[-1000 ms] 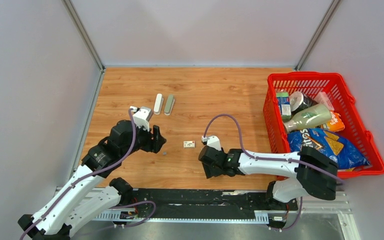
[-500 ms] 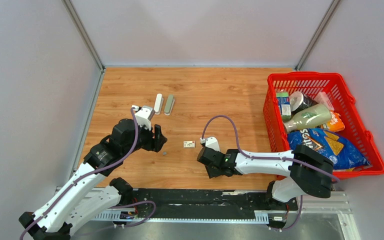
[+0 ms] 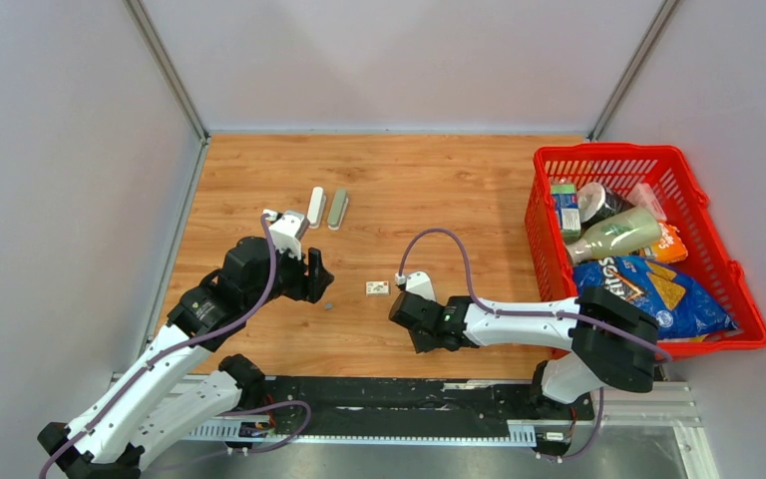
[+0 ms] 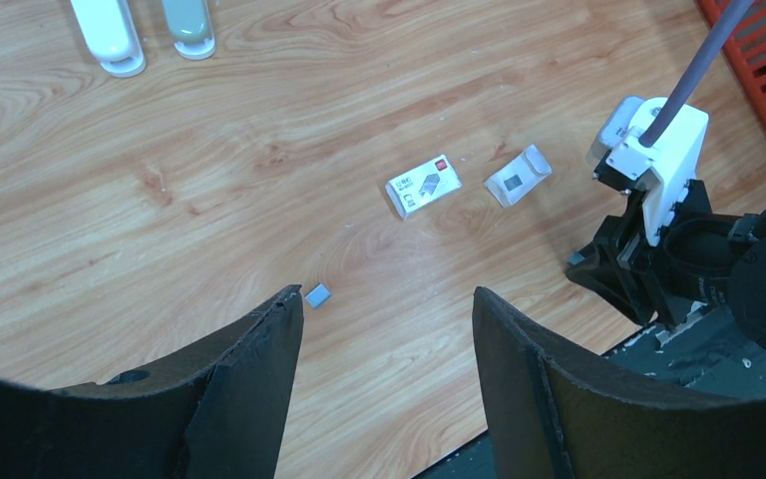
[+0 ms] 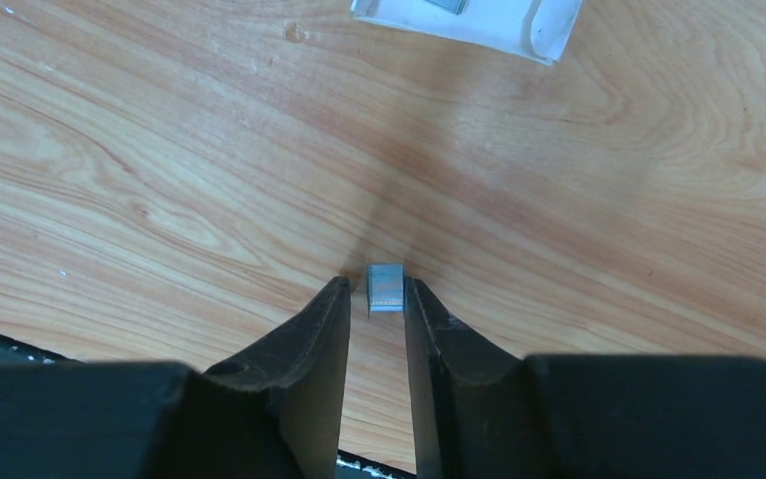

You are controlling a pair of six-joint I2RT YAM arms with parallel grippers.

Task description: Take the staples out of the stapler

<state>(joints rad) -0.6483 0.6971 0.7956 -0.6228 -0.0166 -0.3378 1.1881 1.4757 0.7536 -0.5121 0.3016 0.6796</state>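
Two staplers lie closed side by side at the far left, one white [image 3: 315, 207] and one grey-green [image 3: 337, 210]; both also show in the left wrist view, the white [image 4: 108, 35] and the grey-green [image 4: 189, 22]. A small grey strip of staples [image 4: 317, 294] lies on the wood just beyond my left finger. My left gripper [image 4: 389, 299] is open and empty above the table [image 3: 439, 180]. My right gripper [image 5: 374, 284] is low over the wood with its jaws narrowed on a second short strip of staples [image 5: 385, 287] at its fingertips.
A small white printed box [image 4: 423, 186] and a second opened white box [image 4: 518, 176] lie between the arms. A red basket [image 3: 723, 261] full of groceries stands at the right. The table's near edge runs just below my right gripper.
My right gripper has slid a little to the left. My left gripper has shifted slightly and stays open.
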